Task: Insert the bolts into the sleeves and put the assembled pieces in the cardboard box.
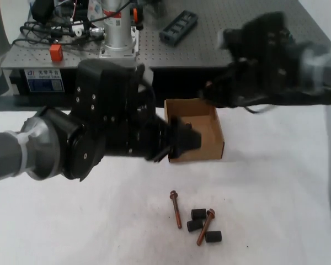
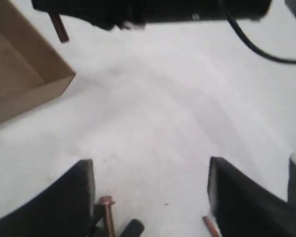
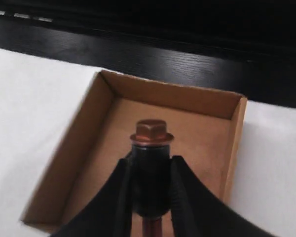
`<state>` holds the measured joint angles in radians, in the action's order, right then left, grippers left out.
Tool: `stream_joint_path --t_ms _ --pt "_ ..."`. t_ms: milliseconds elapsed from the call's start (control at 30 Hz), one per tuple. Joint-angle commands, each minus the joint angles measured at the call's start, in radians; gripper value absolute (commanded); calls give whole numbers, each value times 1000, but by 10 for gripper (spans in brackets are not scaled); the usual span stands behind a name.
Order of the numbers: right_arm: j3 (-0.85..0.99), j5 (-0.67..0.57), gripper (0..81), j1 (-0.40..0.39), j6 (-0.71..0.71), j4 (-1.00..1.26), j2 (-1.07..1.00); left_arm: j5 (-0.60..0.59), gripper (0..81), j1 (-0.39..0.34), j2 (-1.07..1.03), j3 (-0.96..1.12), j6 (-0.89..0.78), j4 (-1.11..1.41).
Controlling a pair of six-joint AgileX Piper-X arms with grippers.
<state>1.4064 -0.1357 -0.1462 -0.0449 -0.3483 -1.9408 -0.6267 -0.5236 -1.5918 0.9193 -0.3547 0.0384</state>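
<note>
Nearest the viewer, on the white table [image 1: 71, 221], lie the loose parts, near and slightly right of centre: two copper-coloured bolts [image 1: 176, 208] and three short black sleeves [image 1: 198, 213]. One bolt lies at the left of the group. The other lies slanted among the sleeves, touching or just beside them. None of these sleeves has a bolt through it.

Cardboard box [image 1: 212, 150]: open-topped, at the centre of the table, farther back than the loose parts.

Left end effector [image 1: 182, 141]: on the arm entering from the left, by the near left corner of the box. In its wrist view the fingers [image 2: 64, 207] are spread wide and hold nothing. They are raised above the table, and a bolt head and a sleeve end lie on the cloth below between them.

Right end effector [image 3: 150, 170]: on the arm entering from the far right, over the box. Its fingers are pressed against an assembled piece [image 3: 150, 148], a black sleeve with a bolt through it. The hexagonal head stands clear beyond the fingertips, and the shank end shows at the sleeve's other end. The piece is held over the box interior, apart from the walls. Whether it touches the box floor cannot be told.
</note>
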Motion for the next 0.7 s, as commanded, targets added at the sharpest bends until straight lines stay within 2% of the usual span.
stream_joint_path --t_ms 0,200,267,400,433,567,667 --pt "144 14 25 -21 -28 -109 -108 44 474 0 15 6 57 -77" --pt "286 41 15 -38 -16 -224 -251 48 474 0 15 6 70 -124" --pt "288 34 122 -38 -16 -230 -256 48 474 0 15 6 70 -129" --pt "288 32 403 -30 -16 -219 -223 48 474 0 15 6 70 -129" --pt "288 32 419 -26 -16 -217 -202 48 474 0 15 6 70 -130" --pt "281 -55 344 -3 -16 -286 -71 48 474 0 15 6 71 -136" --pt "225 -83 332 7 -24 -396 64 48 474 0 15 6 71 -142"
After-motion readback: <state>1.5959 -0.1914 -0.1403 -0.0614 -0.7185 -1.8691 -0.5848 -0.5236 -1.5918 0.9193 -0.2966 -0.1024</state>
